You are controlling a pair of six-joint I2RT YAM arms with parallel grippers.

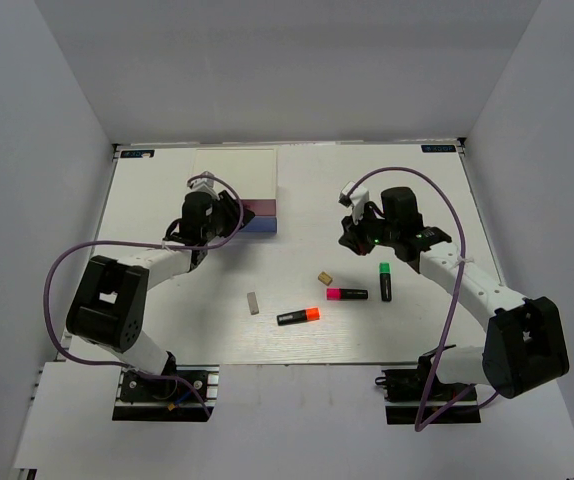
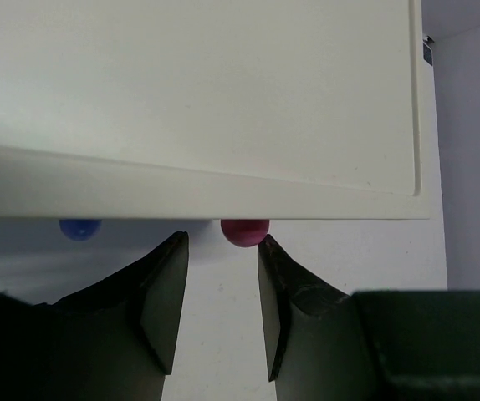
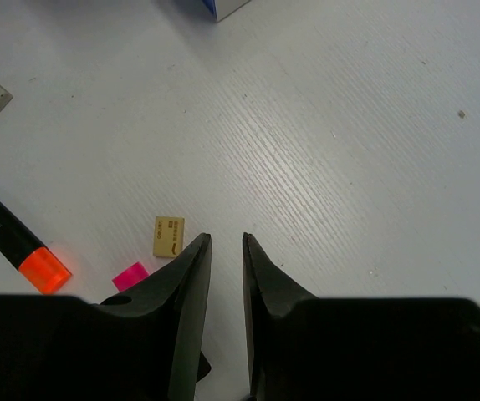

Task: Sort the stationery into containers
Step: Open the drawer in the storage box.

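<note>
**Overhead view.** I see the orange highlighter (image 1: 298,316) lying roughly parallel to the near edge of the worktop (image 1: 447,200), orange end to the right. The pink highlighter (image 1: 347,294) lies the same way, pink end to the left. The green highlighter (image 1: 385,282) runs near-to-far, green end toward the far edge. All three sit right of centre in the near half. The tan block (image 1: 324,277) is just beyond the pink one. The grey-white eraser (image 1: 253,303) lies left of the orange one, long axis near-to-far. The drawer box (image 1: 235,180) stands at the far edge, left of centre. The worktop is white and faintly grained, enclosed by plain pale walls (image 1: 57,110).

**Left wrist.** The left gripper (image 2: 222,242) has its fingers parted and empty, just short of the pink knob (image 2: 244,231). The blue knob (image 2: 79,228) is to the left. The cream top hides the drawer fronts.

**Right wrist.** The right gripper (image 3: 226,238) is narrowly parted, holding nothing, above bare worktop. Here the pink highlighter shows only its two ends, and the frame edge cuts off the eraser.
</note>
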